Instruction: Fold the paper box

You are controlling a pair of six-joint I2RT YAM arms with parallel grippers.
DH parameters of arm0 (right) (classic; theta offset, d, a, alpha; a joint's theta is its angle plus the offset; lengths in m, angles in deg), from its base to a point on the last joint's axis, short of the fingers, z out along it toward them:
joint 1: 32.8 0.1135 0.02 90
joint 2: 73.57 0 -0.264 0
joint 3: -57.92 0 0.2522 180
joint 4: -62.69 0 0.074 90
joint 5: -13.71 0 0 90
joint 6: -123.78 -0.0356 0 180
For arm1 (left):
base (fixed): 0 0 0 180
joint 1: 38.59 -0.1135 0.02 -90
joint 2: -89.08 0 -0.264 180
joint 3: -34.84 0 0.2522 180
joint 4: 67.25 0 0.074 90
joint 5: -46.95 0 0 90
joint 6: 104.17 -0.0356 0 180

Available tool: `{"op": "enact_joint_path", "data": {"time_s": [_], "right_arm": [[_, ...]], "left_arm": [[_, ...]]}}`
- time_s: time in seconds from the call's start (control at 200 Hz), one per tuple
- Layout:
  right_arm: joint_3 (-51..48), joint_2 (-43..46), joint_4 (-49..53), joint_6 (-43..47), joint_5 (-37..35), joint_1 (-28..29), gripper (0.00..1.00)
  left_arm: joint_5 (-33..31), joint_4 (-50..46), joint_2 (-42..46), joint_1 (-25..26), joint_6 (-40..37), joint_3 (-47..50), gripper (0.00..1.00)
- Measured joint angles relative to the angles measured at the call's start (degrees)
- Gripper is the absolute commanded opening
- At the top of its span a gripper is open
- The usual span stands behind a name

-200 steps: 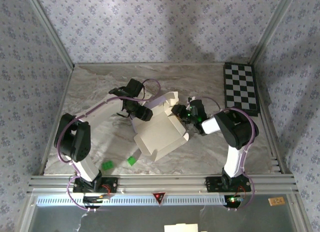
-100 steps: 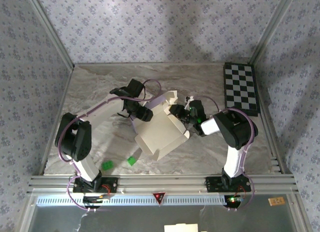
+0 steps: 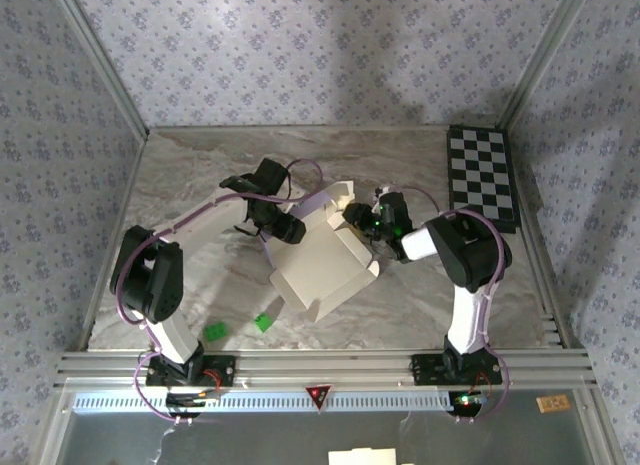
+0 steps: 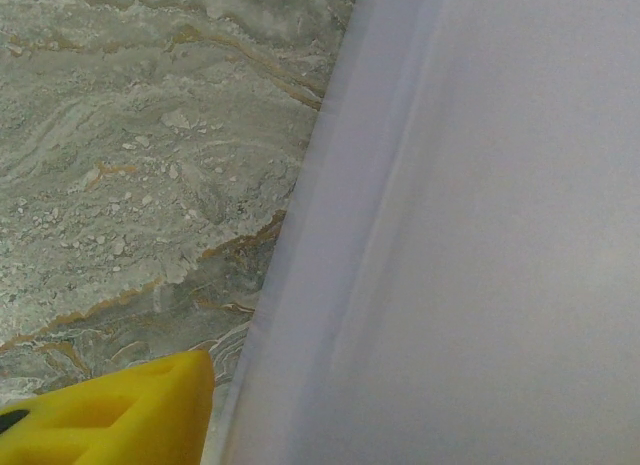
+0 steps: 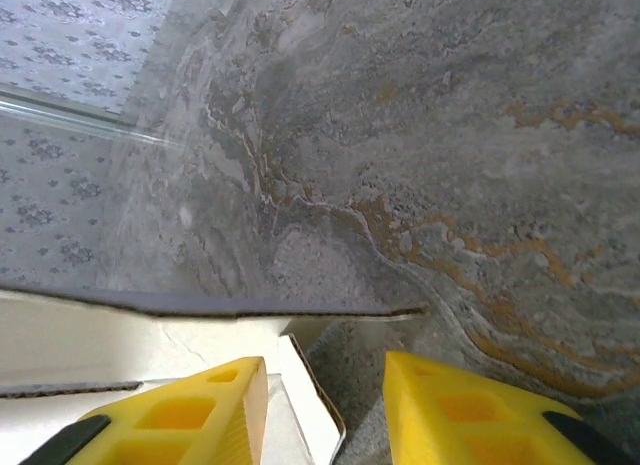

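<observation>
Marble table (image 3: 190, 185), one paper box (image 3: 315, 270), two green bits (image 3: 215, 332)

paper box (image 3: 320, 270) centred | left tool (image 3: 292, 230), right tool (image 3: 358, 218) flank its far flap

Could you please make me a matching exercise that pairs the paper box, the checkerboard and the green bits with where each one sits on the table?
Things:
1. paper box
2. checkerboard
3. green bits

Places:
A. far right corner of the table
B. near edge, left of centre
C. middle of the table

Pairs: 1-C, 2-A, 3-B
</observation>
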Motion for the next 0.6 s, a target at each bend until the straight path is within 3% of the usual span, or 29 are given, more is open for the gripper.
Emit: {"op": "enact_joint_path", "data": {"time_s": [0.335, 0.6], "right_arm": [[0.6, -2.2, -5.1, -0.9, 4.6, 0.0, 0.28], [0.0, -2.2, -9.6, -1.5, 7.2, 0.3, 0.29]], "left_arm": [[0.2, -0.1, -0.1, 0.0, 0.0, -0.2, 0.63], [0.4, -0.2, -0.4, 0.0, 0.0, -0.5, 0.63]]}}
